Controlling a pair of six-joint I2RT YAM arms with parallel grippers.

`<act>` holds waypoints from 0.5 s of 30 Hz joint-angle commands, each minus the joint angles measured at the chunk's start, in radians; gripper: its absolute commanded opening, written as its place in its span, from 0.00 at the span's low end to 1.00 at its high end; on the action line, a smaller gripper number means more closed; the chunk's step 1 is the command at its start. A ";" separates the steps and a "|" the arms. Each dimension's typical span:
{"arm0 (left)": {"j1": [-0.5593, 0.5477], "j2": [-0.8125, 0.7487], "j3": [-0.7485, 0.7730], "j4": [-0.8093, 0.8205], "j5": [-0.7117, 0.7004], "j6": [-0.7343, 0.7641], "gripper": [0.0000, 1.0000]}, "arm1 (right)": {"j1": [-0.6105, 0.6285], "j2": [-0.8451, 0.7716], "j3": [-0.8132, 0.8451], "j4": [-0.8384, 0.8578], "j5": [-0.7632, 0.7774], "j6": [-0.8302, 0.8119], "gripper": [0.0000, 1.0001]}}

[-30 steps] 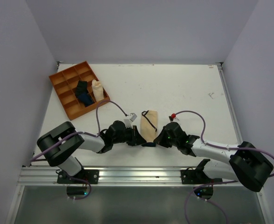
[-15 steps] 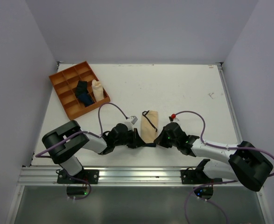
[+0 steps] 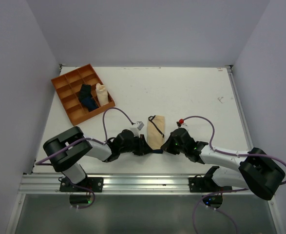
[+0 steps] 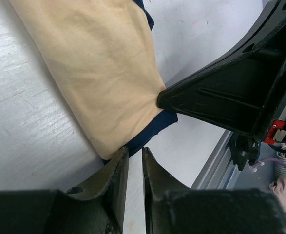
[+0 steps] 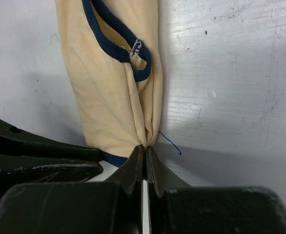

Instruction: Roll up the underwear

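Folded underwear (image 3: 156, 131) lying on the table (image 3: 206, 92) between two hands
The beige, dark-trimmed cloth is laid lengthwise near the table's front edge. Its near end is pinched by the right hand (image 5: 145, 147), whose fingers are pressed together on a fold. The left hand (image 4: 134, 153) is set at the near hem, its fingers narrowly apart, with bare table seen through the gap

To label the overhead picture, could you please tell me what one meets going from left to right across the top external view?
Orange plastic divided tray → left end effector → beige cloth underwear with dark edge band → right end effector.
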 commanded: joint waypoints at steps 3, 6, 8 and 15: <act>-0.004 -0.094 -0.024 -0.104 -0.051 0.025 0.33 | -0.005 -0.018 -0.010 0.002 0.042 -0.007 0.00; -0.004 -0.192 -0.005 -0.205 -0.100 0.042 0.41 | -0.005 -0.025 -0.009 -0.002 0.042 -0.007 0.00; -0.004 -0.239 0.007 -0.287 -0.152 0.055 0.45 | -0.005 -0.028 -0.009 -0.004 0.042 -0.008 0.00; 0.002 -0.247 0.004 -0.307 -0.166 0.032 0.55 | -0.005 -0.022 -0.013 0.012 0.034 -0.005 0.00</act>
